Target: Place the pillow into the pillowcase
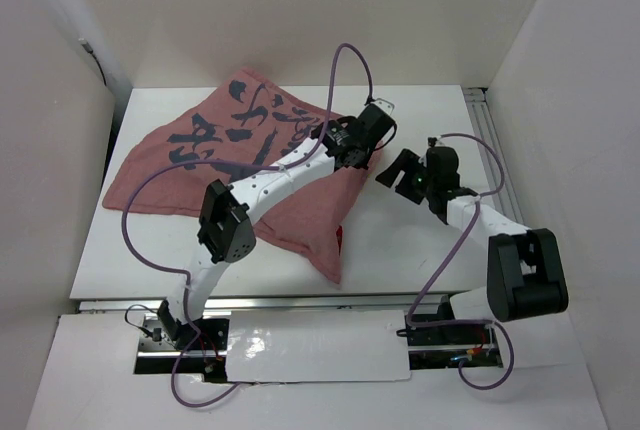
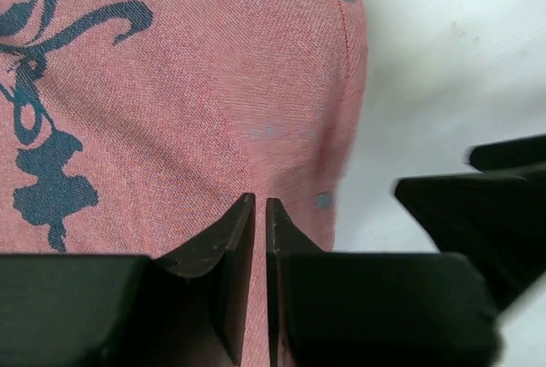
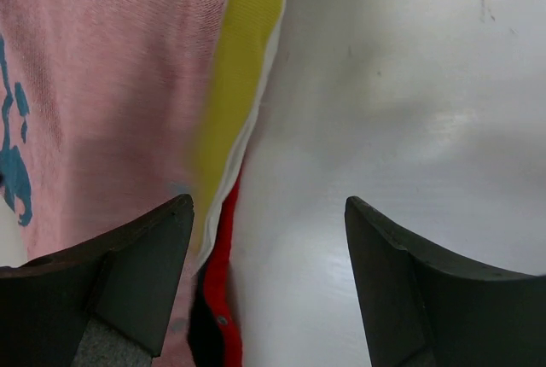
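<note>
Top view: the pillowcase [image 1: 200,165] is spread centre-left, bulged at lower right. Left wrist: the left gripper [image 2: 260,205] is pinched together on its fabric. Right wrist: the right gripper [image 3: 269,213] is held apart; the pillow [image 3: 243,51] is exposed upper left, so final tucking is judged outstanding

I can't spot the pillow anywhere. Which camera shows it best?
The right wrist view: there the pillow shows a yellow edge beside the pillowcase. The top and left wrist views show only the pinkish-red fabric.

No legible text on pillowcase [image 1: 170,175]
</note>
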Available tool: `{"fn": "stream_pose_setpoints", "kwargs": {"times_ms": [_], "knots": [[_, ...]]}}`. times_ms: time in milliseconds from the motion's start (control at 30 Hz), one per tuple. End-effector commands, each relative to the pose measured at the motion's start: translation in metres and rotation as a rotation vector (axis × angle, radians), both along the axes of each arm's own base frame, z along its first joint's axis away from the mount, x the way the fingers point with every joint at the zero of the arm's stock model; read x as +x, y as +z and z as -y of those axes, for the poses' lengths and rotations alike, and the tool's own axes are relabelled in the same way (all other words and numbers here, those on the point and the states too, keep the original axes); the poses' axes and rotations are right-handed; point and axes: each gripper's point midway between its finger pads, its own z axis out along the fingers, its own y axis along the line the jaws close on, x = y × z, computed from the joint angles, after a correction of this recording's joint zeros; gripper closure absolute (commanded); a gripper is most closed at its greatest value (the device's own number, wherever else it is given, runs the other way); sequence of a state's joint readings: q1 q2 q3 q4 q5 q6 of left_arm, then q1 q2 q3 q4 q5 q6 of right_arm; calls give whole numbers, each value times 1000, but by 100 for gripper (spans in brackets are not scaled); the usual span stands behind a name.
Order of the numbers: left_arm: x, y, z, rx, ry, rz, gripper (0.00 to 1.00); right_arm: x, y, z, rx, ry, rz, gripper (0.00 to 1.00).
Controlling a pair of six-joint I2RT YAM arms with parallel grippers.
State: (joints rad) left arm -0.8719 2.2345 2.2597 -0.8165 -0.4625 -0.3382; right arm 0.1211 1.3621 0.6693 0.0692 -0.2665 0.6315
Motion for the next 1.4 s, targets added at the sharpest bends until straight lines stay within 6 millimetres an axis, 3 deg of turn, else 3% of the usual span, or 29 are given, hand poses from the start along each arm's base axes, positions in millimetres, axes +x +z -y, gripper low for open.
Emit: {"fn": "stream_pose_setpoints", "kwargs": {"times_ms": [0,33,200,300,333,400,533,600,633,700,800,933,1167,1300,1367], "knots": [[-1,32,6,-58,-32,51,88,32,28,-10,19,11,134,22],[-1,32,6,-58,-32,51,100,34,26,-15,32,14,134,22],[-3,28,14,-70,-83,40,99,47,13,-28,79,55,105,22],[-7,10,11,-32,-96,2,68,42,6,-21,67,31,85,22],[-13,-3,10,6,-106,-13,53,41,12,-13,75,-1,97,22],[-17,-13,7,41,-99,-18,48,34,7,5,77,-56,78,22],[-21,-48,-3,134,-62,-59,36,22,16,33,64,-135,77,22],[-19,-60,-7,174,-36,-68,42,17,17,41,56,-152,76,22],[-18,-61,-8,171,-7,-71,50,13,21,41,57,-151,88,22],[-18,-56,-11,181,8,-71,78,13,27,42,51,-146,111,22],[-18,-41,-12,147,31,-50,92,10,28,40,42,-127,112,22],[-18,-13,-12,97,33,-12,94,10,29,37,25,-104,118,22],[-18,34,-10,17,3,53,98,10,19,8,-3,5,110,22],[-17,42,-10,-9,-3,52,100,17,8,-5,11,36,85,22],[-19,46,-9,-22,-11,51,100,24,14,-13,20,58,107,22]]}}
